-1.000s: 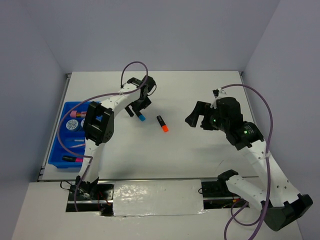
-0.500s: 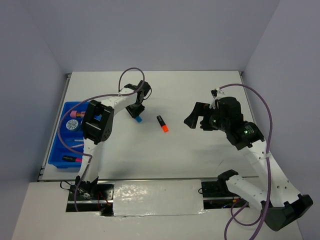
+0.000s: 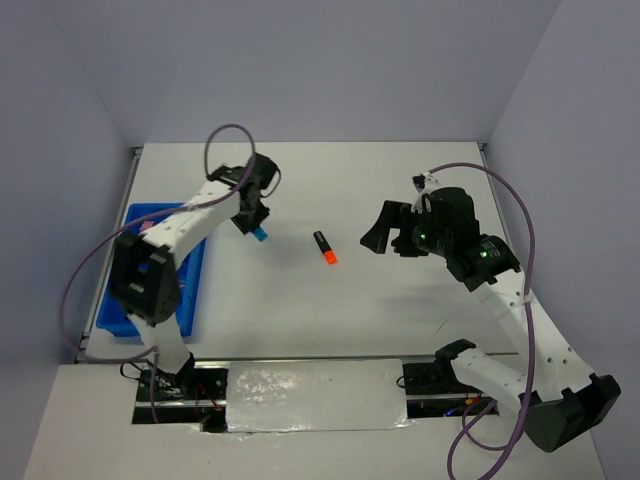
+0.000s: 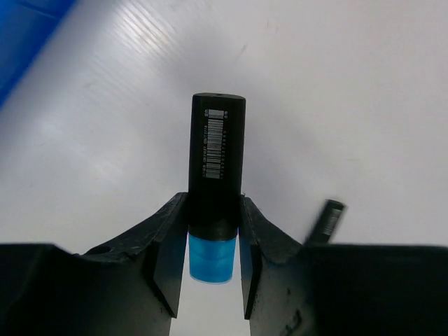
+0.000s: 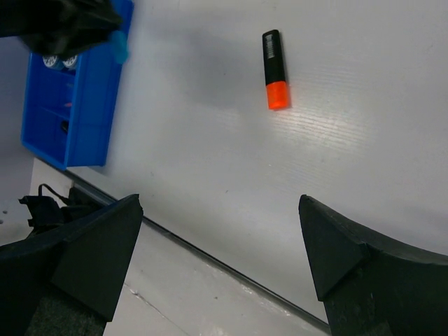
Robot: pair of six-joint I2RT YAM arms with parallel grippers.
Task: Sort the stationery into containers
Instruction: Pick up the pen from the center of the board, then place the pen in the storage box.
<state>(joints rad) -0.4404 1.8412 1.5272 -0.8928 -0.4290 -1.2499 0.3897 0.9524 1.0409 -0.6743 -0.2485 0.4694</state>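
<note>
My left gripper [image 3: 256, 222] is shut on a stubby black highlighter with a blue end [image 4: 216, 161], held above the table just right of the blue tray [image 3: 192, 290]. The left wrist view shows both fingers pressed against its black barrel, with the blue cap [image 4: 211, 259] between them. An orange-ended highlighter [image 3: 324, 247] lies flat mid-table, also visible as the orange-ended highlighter [image 5: 274, 68] in the right wrist view. My right gripper [image 3: 385, 232] hovers to its right, open and empty. The left arm hides most of the tray's contents.
The blue tray [image 5: 70, 105] sits at the table's left edge, with patterned rolls [image 5: 56, 61] in one far compartment. A grey strip runs along the table's near edge [image 5: 231, 269]. Grey walls close in the left, back and right sides.
The left gripper closed on the blue-ended highlighter, lifted it off the table and carried it left toward the tray. The right gripper drifted slightly left, still open.
</note>
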